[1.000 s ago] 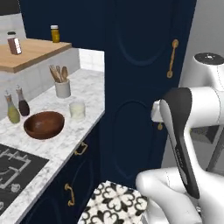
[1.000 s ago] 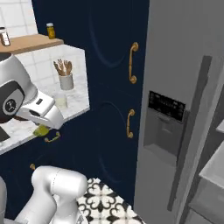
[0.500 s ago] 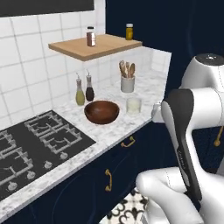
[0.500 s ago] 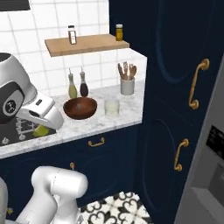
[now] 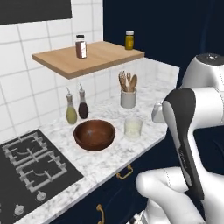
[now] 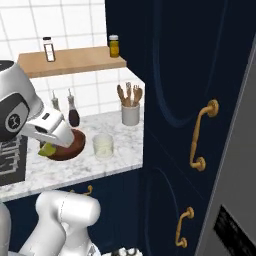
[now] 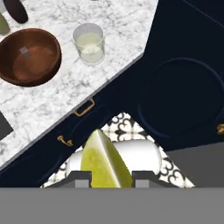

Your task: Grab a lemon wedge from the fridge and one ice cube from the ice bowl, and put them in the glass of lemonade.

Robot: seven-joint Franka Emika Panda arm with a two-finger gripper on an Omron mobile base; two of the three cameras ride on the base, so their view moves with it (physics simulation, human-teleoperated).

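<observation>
The gripper [image 7: 107,177] is pinched on the lemon wedge [image 7: 105,162], its two dark finger tips pressed against the fruit from either side. The wedge is bright yellow-green, with a pale cut face on one side and a darker, smoother face on the other, meeting in a sharp ridge. Its long axis runs straight out from between the tips along the gripper's own line, and it narrows to a point at the far end. In the right base view the wedge [image 6: 47,149] shows as a small yellow-green lump under the white hand, out in front of the counter edge [image 6: 90,175].

Beyond the wedge's point, the hand view looks down over patterned floor tiles [image 7: 131,124] and navy cabinet fronts [image 7: 183,92] with gold handles. Farther out, the marble counter [image 7: 65,83] runs diagonally across that view, its front edge a straight line.

On the counter, ahead of the wedge's tip and slightly to its left, stands the glass of lemonade [image 7: 89,43], upright, with pale yellowish liquid, near the counter's front edge with bare marble all round it. Further left is the ice bowl [image 7: 29,56], dark brown and round, apart from the glass, with one pale ice cube [image 7: 24,50] on its floor. Farthest, two slim bottles [image 5: 76,109] stand by the tiled wall.
</observation>
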